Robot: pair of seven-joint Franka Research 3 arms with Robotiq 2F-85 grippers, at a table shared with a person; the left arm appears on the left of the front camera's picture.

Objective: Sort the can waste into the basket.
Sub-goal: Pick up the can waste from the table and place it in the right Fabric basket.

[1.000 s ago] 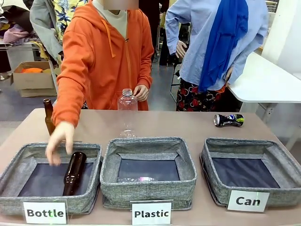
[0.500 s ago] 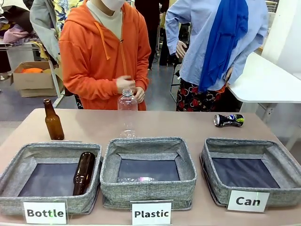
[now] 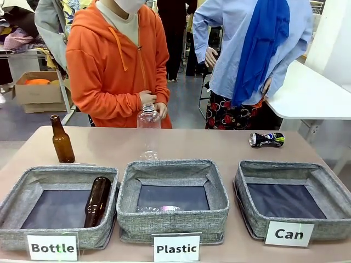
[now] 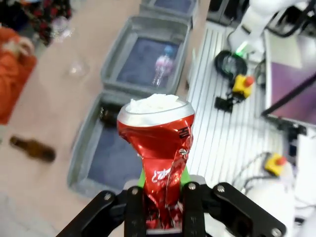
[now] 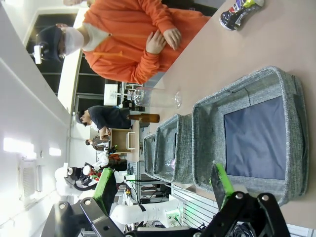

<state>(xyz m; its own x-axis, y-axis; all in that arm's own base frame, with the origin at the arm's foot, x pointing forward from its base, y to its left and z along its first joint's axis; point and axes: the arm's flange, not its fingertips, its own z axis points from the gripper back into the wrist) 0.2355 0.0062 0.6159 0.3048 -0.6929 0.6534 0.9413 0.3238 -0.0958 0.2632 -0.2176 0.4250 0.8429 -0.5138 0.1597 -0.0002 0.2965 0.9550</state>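
We hold the crushed red can (image 4: 160, 133) clenched in our left end effector (image 4: 163, 197). Our right end effector (image 5: 164, 190) is released. The dark can (image 3: 267, 139) lies at the basket's (image 3: 329, 226) twelve o'clock.

Left gripper (image 4: 164, 190) clamped tight on the red can (image 4: 157, 129); right gripper (image 5: 163, 190) hanging, jaws spread wide.

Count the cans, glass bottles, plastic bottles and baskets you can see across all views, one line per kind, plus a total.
Cans: 2 (crushed red can in the left gripper; dark can on the table)
Brown glass bottles: 2 (upright brown bottle; lying brown bottle)
Clear plastic bottles: 2 (upright clear bottle; lying clear bottle)
Baskets: 3 (Bottle basket; Plastic basket; Can basket)
Total: 9
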